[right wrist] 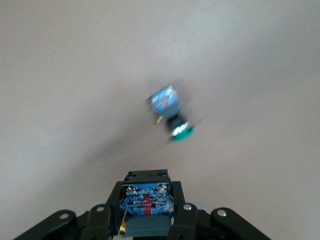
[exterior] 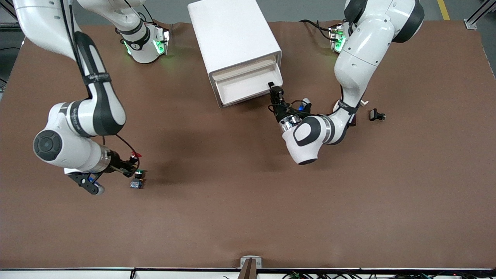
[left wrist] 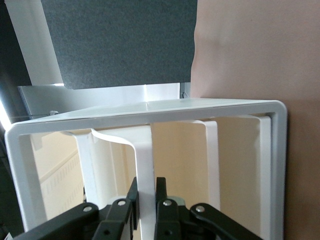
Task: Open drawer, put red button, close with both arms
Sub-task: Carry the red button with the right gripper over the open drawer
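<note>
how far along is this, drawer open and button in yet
Drawer is barely out of the cabinet, with the left gripper shut on its front. The right gripper holds a button over the table, above the green button. Left: drop it in, then close the drawer.

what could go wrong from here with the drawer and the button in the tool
1. The left tool pinches only a thin handle of the drawer, which is barely out of the cabinet; it may slip off.
2. The right tool holds a button by its blue base; the green-capped button lies just beneath and could get knocked.
</note>
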